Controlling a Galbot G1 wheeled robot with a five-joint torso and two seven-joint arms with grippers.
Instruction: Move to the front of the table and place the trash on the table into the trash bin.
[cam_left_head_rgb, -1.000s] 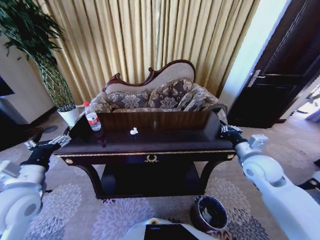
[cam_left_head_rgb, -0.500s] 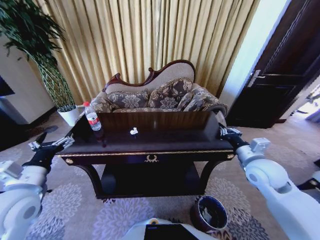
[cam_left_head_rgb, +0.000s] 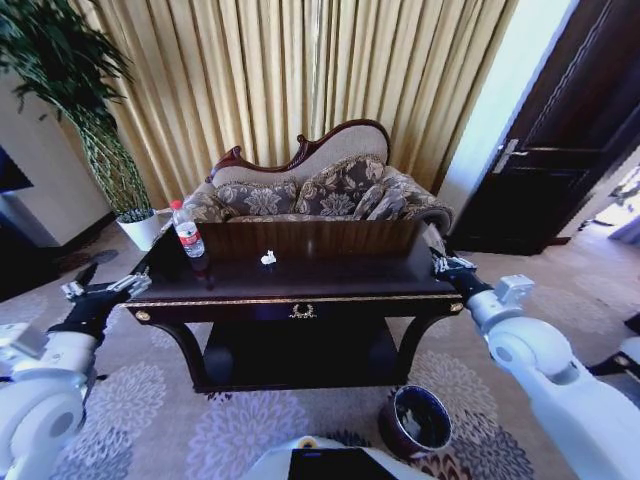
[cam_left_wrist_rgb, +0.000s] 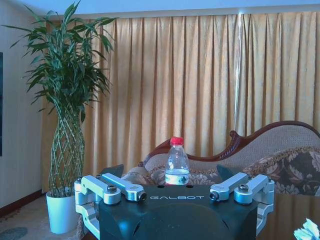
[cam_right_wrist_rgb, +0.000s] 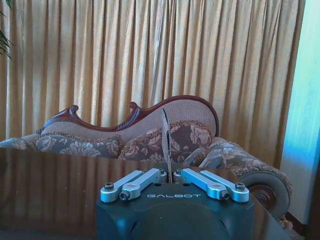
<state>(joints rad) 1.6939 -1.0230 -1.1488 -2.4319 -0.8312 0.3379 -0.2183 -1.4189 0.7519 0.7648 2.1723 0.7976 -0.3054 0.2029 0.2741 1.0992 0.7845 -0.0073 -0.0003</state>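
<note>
1. Head view puts you in front of the desk (cam_left_head_rgb: 300, 290): the bottle (cam_left_head_rgb: 187, 232) stands upright near its back left corner, a paper scrap (cam_left_head_rgb: 268, 259) lies near the middle, well apart from it, and the bin (cam_left_head_rgb: 420, 423) sits on the carpet by the desk's front right leg.
2. Your left claw (cam_left_head_rgb: 100, 290) hovers just off the desk's left end with its fingers spread apart. In the left wrist view they frame the bottle, which stands well beyond them.
3. Your right claw (cam_left_head_rgb: 447, 266) hangs at the desk's right end; in the right wrist view its fingers meet at the tips, holding a thin, upright sheet.
4. Expect the bottle to be light, top-heavy and slick, with thin walls that give under a squeeze. Take it around the body at the label band, below the red cap, and press gently.
5. Expect the scrap to be almost weightless and soft; pinch it from above at its highest crease, since it may slide on the glossy top.
6. "GALBOT" reads on both claw bodies. The bottle's label print is too small to read.
</note>
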